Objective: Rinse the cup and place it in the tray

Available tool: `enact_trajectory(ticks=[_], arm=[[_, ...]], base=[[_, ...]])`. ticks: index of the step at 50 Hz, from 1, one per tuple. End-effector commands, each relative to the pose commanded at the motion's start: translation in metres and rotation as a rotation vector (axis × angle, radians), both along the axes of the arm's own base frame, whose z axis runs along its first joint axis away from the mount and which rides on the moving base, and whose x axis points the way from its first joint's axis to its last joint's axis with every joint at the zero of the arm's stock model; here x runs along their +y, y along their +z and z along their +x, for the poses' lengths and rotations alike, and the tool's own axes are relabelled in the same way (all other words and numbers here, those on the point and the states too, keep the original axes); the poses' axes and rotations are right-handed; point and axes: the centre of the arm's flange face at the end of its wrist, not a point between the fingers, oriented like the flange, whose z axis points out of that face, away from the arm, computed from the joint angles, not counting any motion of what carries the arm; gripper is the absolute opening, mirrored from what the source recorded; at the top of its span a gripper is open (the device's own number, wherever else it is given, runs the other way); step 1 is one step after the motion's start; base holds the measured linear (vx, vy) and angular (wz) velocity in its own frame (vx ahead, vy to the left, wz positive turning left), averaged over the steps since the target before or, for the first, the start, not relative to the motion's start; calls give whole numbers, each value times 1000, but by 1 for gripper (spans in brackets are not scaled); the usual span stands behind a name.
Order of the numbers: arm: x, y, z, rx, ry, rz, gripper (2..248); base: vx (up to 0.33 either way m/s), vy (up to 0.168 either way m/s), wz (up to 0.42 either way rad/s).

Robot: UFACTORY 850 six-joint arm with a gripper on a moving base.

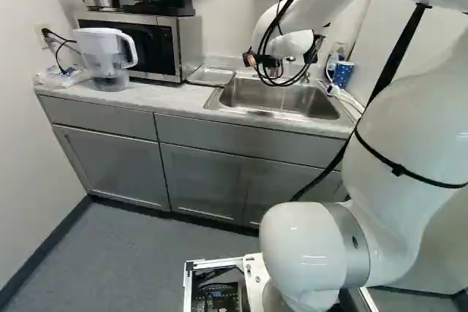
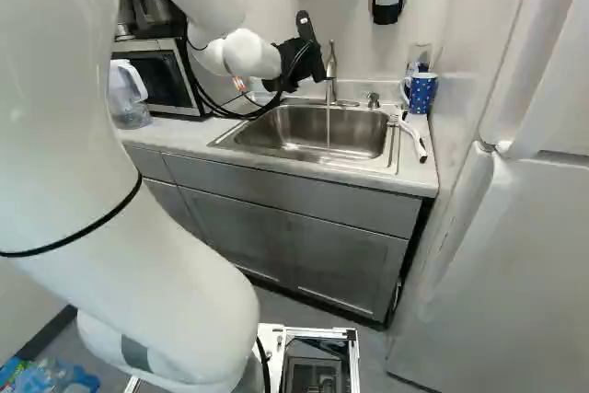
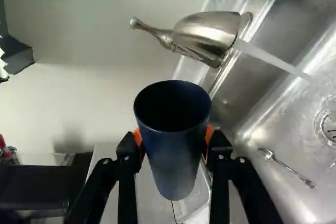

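Sink (image 2: 373, 131): its faucet (image 3: 210, 32) could be knocked by a cup swung carelessly.
Tray (image 1: 210, 75): slanted lowering could catch its rim; left base view shows it, right base view doesn't.
Cup (image 3: 175, 166): pinched between the gripper's (image 3: 174, 141) orange pads, near running water (image 3: 273, 61); wet sides might slip. Base views hardly reveal it, perhaps.
Spoon (image 3: 286, 166): discernible only in wrist view.

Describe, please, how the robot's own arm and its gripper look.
The arm is glossy white with thick, rounded segments, a grey ring at a lower joint and narrow black bands. Thin black cables loop near its wrist. The gripper is black; its two jaws carry orange pads and small silver screws.
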Motion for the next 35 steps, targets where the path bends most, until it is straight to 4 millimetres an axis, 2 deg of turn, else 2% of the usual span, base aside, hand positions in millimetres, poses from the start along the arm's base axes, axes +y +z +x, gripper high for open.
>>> enact_trajectory(ticks=[35], arm=[[0,0,0,34,109,-350,125]], base=[[0,0,0]])
